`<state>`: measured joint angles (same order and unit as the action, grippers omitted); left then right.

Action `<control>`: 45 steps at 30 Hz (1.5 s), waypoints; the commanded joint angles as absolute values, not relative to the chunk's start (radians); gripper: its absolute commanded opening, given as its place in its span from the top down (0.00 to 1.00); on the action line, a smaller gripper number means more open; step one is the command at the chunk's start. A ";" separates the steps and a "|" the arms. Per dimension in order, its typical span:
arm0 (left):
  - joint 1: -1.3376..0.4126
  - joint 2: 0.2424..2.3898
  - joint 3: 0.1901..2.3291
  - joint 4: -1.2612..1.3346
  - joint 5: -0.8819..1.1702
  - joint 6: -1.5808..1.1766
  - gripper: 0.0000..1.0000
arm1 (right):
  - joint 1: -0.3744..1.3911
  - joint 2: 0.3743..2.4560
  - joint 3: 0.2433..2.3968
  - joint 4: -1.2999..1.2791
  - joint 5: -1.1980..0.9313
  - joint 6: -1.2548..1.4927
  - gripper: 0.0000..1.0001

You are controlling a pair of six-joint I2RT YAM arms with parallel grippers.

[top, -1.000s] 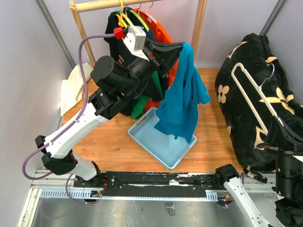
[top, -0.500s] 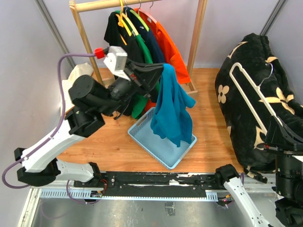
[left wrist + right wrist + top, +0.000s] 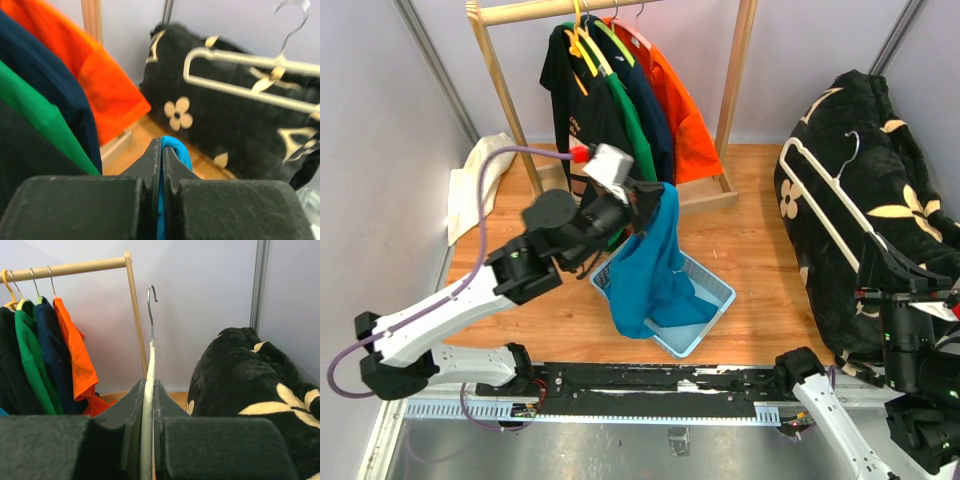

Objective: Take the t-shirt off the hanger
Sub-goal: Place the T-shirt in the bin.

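Shirt and hanger parted: my left gripper (image 3: 161,146), clamped tight on a fold of the teal t-shirt (image 3: 645,270), dangles it over the blue basket (image 3: 712,280) at centre. The right gripper (image 3: 148,400) pinches the bare cream hanger (image 3: 150,360) on the right. Next, I judge, comes dropping the cloth.
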<state>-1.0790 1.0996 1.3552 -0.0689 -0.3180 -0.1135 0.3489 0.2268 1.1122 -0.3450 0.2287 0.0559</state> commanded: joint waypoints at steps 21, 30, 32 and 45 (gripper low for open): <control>-1.187 1.075 0.784 0.009 -0.306 -0.396 1.00 | 0.369 0.421 1.007 -0.028 0.152 0.106 0.99; -1.187 1.218 0.700 0.006 -0.254 -0.462 1.00 | 0.368 0.522 1.032 0.053 0.122 0.102 0.99; -1.187 1.264 0.707 0.011 -0.219 -0.456 0.99 | 0.368 0.539 1.028 0.078 0.113 0.105 0.99; -1.189 1.136 0.759 -0.088 -0.241 -0.459 0.09 | 0.368 0.624 1.027 0.189 0.054 0.091 0.99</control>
<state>-1.1824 1.2190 0.7189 -0.0608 -0.2234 -0.4511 0.3489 0.6086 1.0031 0.0719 0.0807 0.0971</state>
